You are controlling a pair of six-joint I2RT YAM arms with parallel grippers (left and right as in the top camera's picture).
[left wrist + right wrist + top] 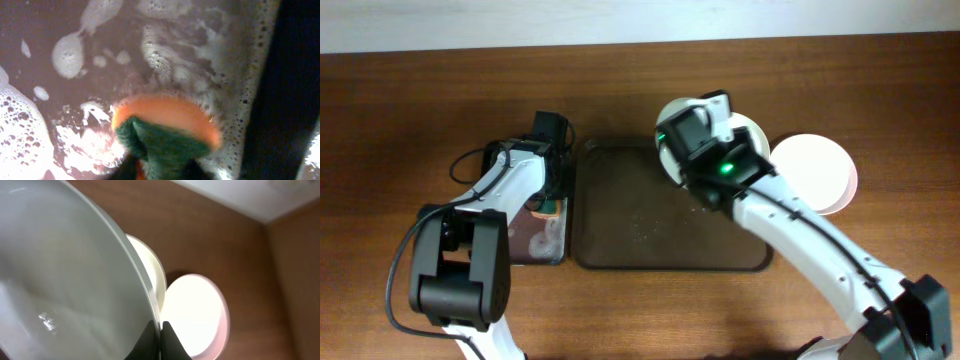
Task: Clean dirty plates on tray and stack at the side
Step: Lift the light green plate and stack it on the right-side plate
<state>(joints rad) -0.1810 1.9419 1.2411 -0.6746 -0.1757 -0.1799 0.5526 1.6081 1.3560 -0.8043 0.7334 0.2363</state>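
Note:
My right gripper [159, 330] is shut on the rim of a pale greenish-white plate [65, 285] and holds it tilted on edge over the back right of the dark brown tray [650, 235]. In the overhead view that plate [667, 145] shows beside the right gripper [692, 150]. Two more white plates are in view: one at the back right corner of the tray, partly behind the held plate, the other on the table to the right of the tray. My left gripper [551, 200] is shut on a green-orange sponge [165, 132] and presses it into foamy water.
The narrow black tray [533, 245] with soapy water [30, 135] lies just left of the brown tray. A black cable [465, 165] loops on the table left of my left arm. The brown tray floor holds a few water drops [645, 228].

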